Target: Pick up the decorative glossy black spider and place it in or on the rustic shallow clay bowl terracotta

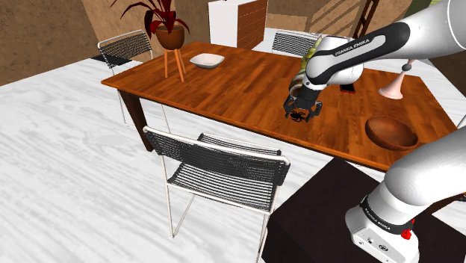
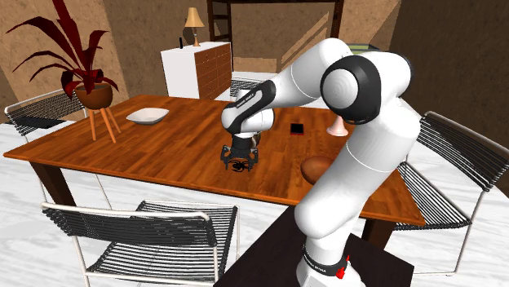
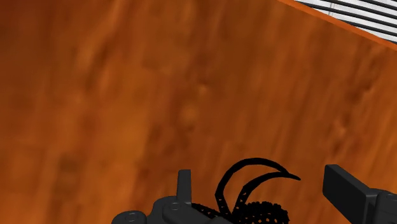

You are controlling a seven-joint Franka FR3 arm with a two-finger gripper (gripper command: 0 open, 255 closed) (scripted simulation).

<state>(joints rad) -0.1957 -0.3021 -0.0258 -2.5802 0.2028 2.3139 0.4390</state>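
The black spider sits on the wooden counter, about mid-way along it and toward its near edge. My gripper is down over it. In the wrist view the two fingers stand apart on either side of the spider. It lies closer to one finger and clear of the other, so I read the gripper as spread around the spider and not clamped on it.

By my reckoning the approach is done. The squeeze, the lift, the carry and the release are all left.

The brown clay bowl sits empty at the shoulder view's right, near the counter's front edge and well apart from the spider. In the second exterior view my own arm hides much of it.

My count:
- One spider and one clay bowl.
- One white dish, at the far left of the counter.
- One red-leaved potted plant on a small stand beside the dish.
- One pink stemmed piece, on the counter beyond the bowl.
- One small flat black object, near the pink piece.
- Four wire chairs around the counter in the second exterior view.
- One white cabinet behind, with one lamp on it.
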